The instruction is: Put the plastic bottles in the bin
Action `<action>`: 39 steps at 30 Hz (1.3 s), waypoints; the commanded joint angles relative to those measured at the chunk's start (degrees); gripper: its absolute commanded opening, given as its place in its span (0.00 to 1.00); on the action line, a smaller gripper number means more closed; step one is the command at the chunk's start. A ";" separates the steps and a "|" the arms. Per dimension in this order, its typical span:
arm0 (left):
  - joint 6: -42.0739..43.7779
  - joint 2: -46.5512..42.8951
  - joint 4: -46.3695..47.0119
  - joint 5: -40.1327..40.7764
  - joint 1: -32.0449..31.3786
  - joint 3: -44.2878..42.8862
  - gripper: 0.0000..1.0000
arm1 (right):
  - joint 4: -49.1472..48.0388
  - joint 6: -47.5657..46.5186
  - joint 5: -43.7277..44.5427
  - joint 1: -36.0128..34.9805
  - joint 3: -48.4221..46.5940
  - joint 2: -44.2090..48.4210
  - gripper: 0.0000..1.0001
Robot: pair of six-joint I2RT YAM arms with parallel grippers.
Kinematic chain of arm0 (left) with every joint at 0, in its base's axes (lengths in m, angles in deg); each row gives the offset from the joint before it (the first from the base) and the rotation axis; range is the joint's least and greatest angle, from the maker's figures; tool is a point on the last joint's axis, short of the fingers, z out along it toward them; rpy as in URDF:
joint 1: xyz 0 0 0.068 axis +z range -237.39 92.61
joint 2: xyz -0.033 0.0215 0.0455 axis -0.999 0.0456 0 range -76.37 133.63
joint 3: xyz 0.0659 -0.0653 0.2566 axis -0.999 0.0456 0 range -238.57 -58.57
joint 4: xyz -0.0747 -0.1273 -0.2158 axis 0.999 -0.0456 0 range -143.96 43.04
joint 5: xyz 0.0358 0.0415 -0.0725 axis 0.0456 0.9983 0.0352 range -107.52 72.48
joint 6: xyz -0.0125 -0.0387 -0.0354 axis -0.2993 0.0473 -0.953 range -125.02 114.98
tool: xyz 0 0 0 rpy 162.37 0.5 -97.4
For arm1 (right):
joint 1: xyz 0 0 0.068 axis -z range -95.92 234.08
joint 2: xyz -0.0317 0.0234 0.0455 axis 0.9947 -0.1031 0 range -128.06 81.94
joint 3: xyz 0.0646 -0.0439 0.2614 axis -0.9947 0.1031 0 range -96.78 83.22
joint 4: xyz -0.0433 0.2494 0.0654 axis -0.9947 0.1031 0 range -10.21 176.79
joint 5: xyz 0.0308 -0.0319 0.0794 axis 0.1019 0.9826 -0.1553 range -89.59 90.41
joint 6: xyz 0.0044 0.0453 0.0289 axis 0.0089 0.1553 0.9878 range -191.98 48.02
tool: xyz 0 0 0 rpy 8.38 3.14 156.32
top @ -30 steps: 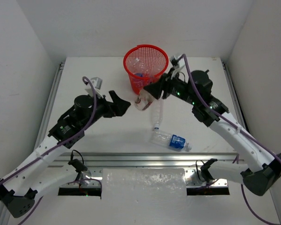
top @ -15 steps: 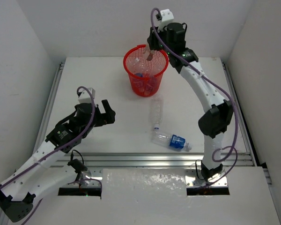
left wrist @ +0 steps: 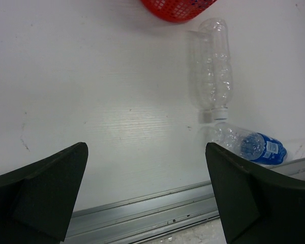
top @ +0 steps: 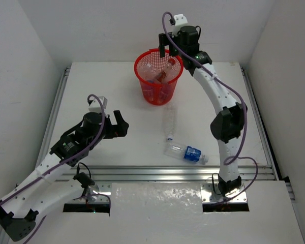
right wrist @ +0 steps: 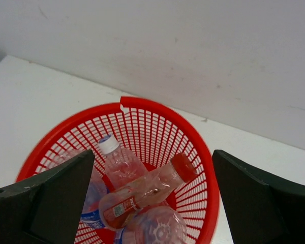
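Observation:
The red mesh bin (top: 158,76) stands at the back of the table. My right gripper (top: 166,50) hangs open just above its rim, holding nothing. In the right wrist view the bin (right wrist: 142,104) holds several plastic bottles: one with a brownish-orange label (right wrist: 147,193) lies on top, beside a white-capped one (right wrist: 119,165). An unlabelled bottle (top: 170,122) and a blue-labelled bottle (top: 186,152) lie on the table in front of the bin. My left gripper (top: 122,124) hovers open left of them, and its wrist view shows both (left wrist: 213,71) (left wrist: 251,145).
A metal rail (top: 157,173) runs along the table's near edge, just below the blue-labelled bottle. White walls close in the back and both sides. The right arm (top: 221,112) stretches up the right side of the table.
My right gripper moved across to above the bin with the orange-labelled bottle, then opened. That bottle now lies in the bin. The left gripper drew back to the left.

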 commanded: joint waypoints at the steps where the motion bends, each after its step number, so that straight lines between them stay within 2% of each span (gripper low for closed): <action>1: -0.13 0.74 3.86 -2.93 -0.20 -0.12 0.98 | -1.06 0.77 3.90 -0.26 -3.14 12.12 0.99; 4: -2.42 4.60 7.19 -8.64 -0.55 0.49 0.98 | 5.45 4.27 9.97 -0.26 5.18 23.18 0.99; 5: -3.21 5.66 10.68 -10.82 -1.85 1.02 0.98 | 7.98 5.42 10.85 -0.26 13.57 27.04 0.99; 6: -3.91 8.10 12.72 -11.45 -3.43 1.37 0.98 | 8.88 6.39 10.16 -0.26 18.18 35.00 0.99; 8: -4.27 11.45 17.28 -10.41 -7.21 0.60 0.98 | 11.85 9.03 7.80 -0.26 31.15 42.51 0.99; 9: -2.53 15.73 18.96 -10.23 -11.14 -0.11 0.98 | 13.53 10.34 5.78 -0.26 34.54 48.73 0.99; 11: 1.07 20.93 23.00 -12.33 -13.72 -3.52 0.98 | 17.30 11.06 3.84 -0.17 44.00 54.12 0.99; 14: 12.56 34.35 23.55 -15.94 -17.06 -10.12 0.97 | 20.13 12.81 4.35 0.01 54.30 65.11 0.99; 18: 23.48 43.53 25.65 -18.83 -18.39 -14.87 0.97 | 25.49 14.57 7.25 0.01 58.48 76.37 0.99; 19: 23.94 45.20 22.79 -18.93 -18.39 -18.45 0.98 | 27.76 14.75 8.82 0.01 58.30 79.34 0.99; 22: 17.81 54.42 13.74 -13.15 -18.48 -28.64 0.97 | 31.20 14.40 10.41 0.01 57.34 83.05 0.99; 25: 14.99 56.81 12.82 -9.72 -18.92 -32.01 0.98 | 32.18 14.66 11.21 0.01 57.42 84.73 0.99; 26: 12.63 58.47 11.00 -5.18 -18.66 -33.24 0.99 | 31.92 14.75 10.52 0.01 58.21 85.61 0.99; 29: 4.54 63.56 5.81 -1.63 -18.57 -39.21 1.00 | 31.48 15.36 8.41 0.01 59.88 86.05 0.99; 34: -0.66 72.98 -3.24 4.00 -18.57 -49.75 0.99 | 29.02 16.24 4.97 0.01 62.60 86.58 0.99; 39: -3.21 77.99 -2.21 5.50 -16.47 -50.31 0.94 | 26.03 17.03 2.26 0.01 64.54 88.33 0.99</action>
